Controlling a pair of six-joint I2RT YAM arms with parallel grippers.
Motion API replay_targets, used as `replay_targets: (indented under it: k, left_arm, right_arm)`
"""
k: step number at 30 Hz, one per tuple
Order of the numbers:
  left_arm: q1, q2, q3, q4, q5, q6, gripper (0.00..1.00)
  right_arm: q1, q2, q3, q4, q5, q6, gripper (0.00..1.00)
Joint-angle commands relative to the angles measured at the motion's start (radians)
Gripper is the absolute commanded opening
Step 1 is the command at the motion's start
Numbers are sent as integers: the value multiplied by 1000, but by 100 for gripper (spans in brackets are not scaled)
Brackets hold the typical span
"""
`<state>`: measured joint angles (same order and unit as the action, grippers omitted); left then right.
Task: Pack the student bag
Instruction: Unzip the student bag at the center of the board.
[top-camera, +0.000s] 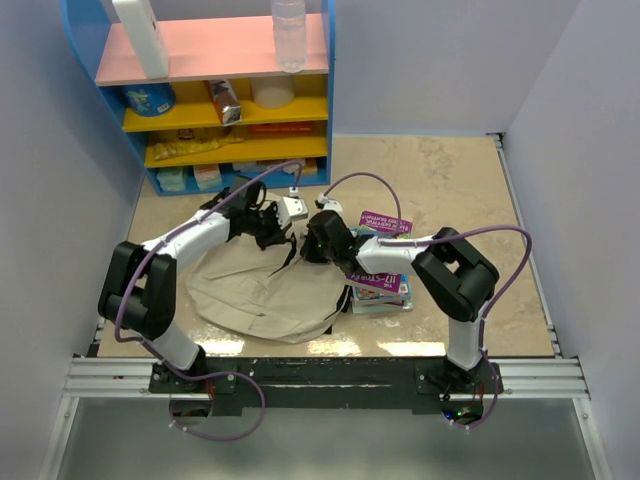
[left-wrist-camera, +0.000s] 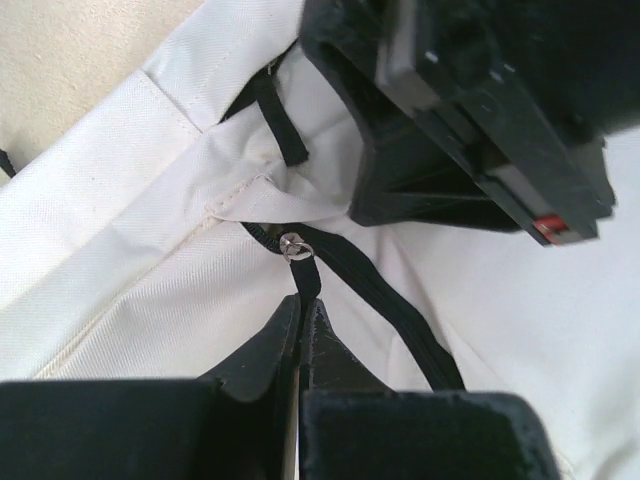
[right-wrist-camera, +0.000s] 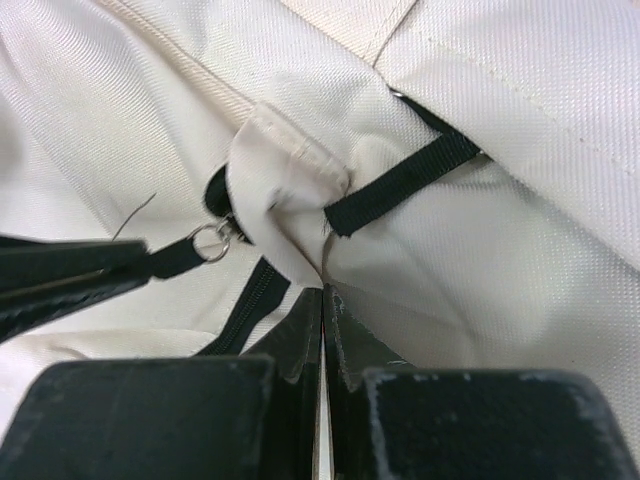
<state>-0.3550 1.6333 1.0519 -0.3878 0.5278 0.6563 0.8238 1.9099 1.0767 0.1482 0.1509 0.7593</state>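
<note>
Two arms reach in over a beige bag (top-camera: 250, 290) that lies flat on the table (top-camera: 450, 180), a little toward seven o'clock from the middle of the overhead view, with its upper edge under both pincers. The left gripper (left-wrist-camera: 304, 312) has its fingers pressed together on the black zipper pull (left-wrist-camera: 305, 280), which leads up at twelve o'clock to a small metal ring (left-wrist-camera: 294, 246) on the slider. From there the dark zipper track (left-wrist-camera: 390, 300) runs off toward five o'clock across the pale cloth. The right gripper (right-wrist-camera: 322, 300) is closed tight too, with its tips meeting on a bunched fold of cloth (right-wrist-camera: 285, 170) and seeming to nip it. At two o'clock from those tips a short black strap loop (right-wrist-camera: 400, 185) lies flat against the fabric, and at nine o'clock the other arm's fingers come in, holding the pull. The two pincers sit close together at the top of the bag. A stack of books (top-camera: 382, 272) rests just beside the bag at three o'clock. A blue shelf unit (top-camera: 215, 110) stands at eleven o'clock with a clear bottle (top-camera: 289, 35) on top.
</note>
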Motion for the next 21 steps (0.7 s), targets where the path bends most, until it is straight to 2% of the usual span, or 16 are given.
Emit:
replay_targets:
  k: [1, 6, 7, 9, 10, 13, 16, 21]
  left_arm:
    - [5, -82, -50, -94, 8, 54, 0]
    - [5, -89, -119, -51, -34, 46, 0]
    - [4, -86, -131, -34, -37, 30, 0]
    - [5, -76, -133, 22, -38, 6, 0]
    - [5, -64, -125, 42, -37, -24, 1]
    - [5, -46, -115, 111, -41, -73, 1]
    - [5, -46, -119, 148, -45, -86, 1]
    - [4, -59, -142, 162, -46, -86, 1]
  right_arm:
    - [-57, -20, -18, -76, 78, -25, 0]
    - [-57, -26, -11, -61, 43, -32, 0]
    - [-57, -31, -14, -44, 35, -41, 5]
    - [-57, -61, -32, -32, 29, -40, 25]
    - [-57, -77, -37, -30, 33, -40, 41]
    - [-64, -123, -38, -41, 68, -44, 60]
    - [-89, -149, -27, -24, 49, -55, 62]
    - [-100, -94, 48, -19, -45, -75, 57]
